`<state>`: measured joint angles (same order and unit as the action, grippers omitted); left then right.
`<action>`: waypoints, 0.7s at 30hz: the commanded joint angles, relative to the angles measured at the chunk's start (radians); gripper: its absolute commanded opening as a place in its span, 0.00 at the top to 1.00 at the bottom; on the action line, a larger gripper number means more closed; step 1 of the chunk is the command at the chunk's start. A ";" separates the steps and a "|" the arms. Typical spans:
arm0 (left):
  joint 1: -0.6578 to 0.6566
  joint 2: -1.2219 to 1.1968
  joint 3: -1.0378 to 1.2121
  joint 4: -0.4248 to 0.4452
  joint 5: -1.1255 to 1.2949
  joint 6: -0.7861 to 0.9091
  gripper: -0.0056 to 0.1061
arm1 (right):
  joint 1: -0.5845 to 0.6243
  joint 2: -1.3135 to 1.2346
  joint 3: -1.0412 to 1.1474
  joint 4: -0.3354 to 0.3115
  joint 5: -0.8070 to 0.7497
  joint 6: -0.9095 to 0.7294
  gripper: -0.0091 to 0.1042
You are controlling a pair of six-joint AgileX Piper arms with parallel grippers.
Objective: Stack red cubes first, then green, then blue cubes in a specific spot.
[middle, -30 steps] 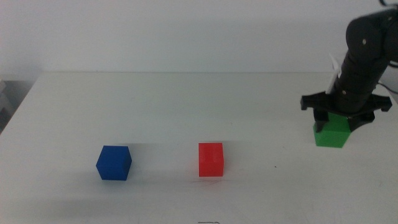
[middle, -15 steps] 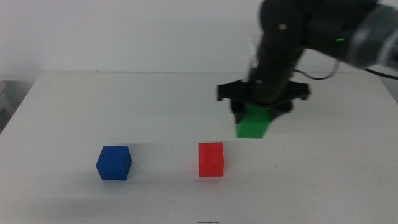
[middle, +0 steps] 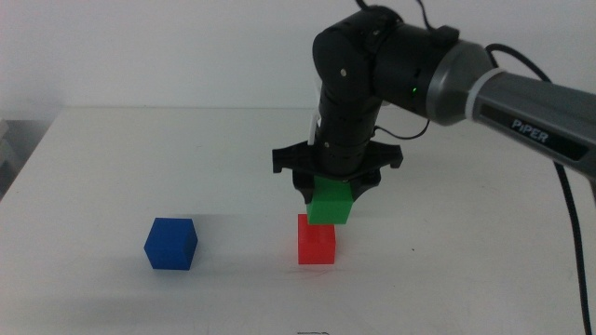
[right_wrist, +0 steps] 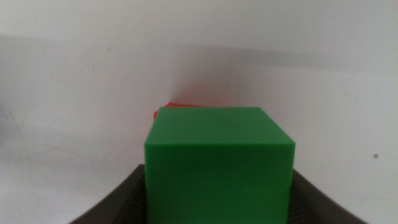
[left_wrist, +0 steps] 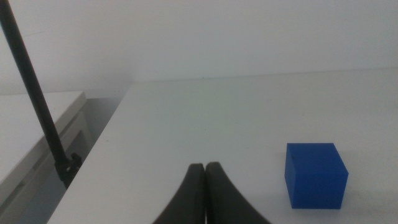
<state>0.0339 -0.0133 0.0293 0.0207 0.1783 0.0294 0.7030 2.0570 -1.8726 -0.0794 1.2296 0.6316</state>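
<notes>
The red cube (middle: 316, 240) rests on the white table near the middle front. Just above it, shifted slightly to the right, hangs the green cube (middle: 331, 202), with my right gripper (middle: 332, 191) shut on it. Whether green touches red I cannot tell. In the right wrist view the green cube (right_wrist: 218, 163) fills the space between the jaws and only a sliver of the red cube (right_wrist: 176, 108) shows behind it. The blue cube (middle: 171, 244) sits alone at the front left, and also appears as the blue cube (left_wrist: 315, 175) beside my shut, empty left gripper (left_wrist: 205, 169).
The white table (middle: 186, 158) stretches around the cubes. Off its left edge stands a grey shelf (left_wrist: 43, 137) with a thin black rod (left_wrist: 34, 93). A black cable (middle: 570, 205) hangs at the right side behind my right arm.
My right arm has carried the green cube from the far right of the table leftwards, then down over the red cube. The red and blue cubes have not moved.
</notes>
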 commanded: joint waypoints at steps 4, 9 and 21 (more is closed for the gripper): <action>-0.002 -0.020 -0.003 -0.008 -0.084 -0.001 0.96 | 0.010 -0.036 -0.034 -0.008 0.066 0.000 0.93; -0.002 -0.020 -0.003 -0.008 -0.084 -0.001 0.96 | 0.019 -0.017 -0.035 -0.003 0.062 0.001 0.93; -0.002 -0.020 -0.003 -0.008 -0.084 -0.001 0.96 | 0.033 -0.014 -0.035 -0.008 0.024 0.010 0.93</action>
<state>0.0339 -0.0138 0.0293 0.0207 0.1783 0.0294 0.7331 2.1032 -1.8732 -0.0653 1.2287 0.6392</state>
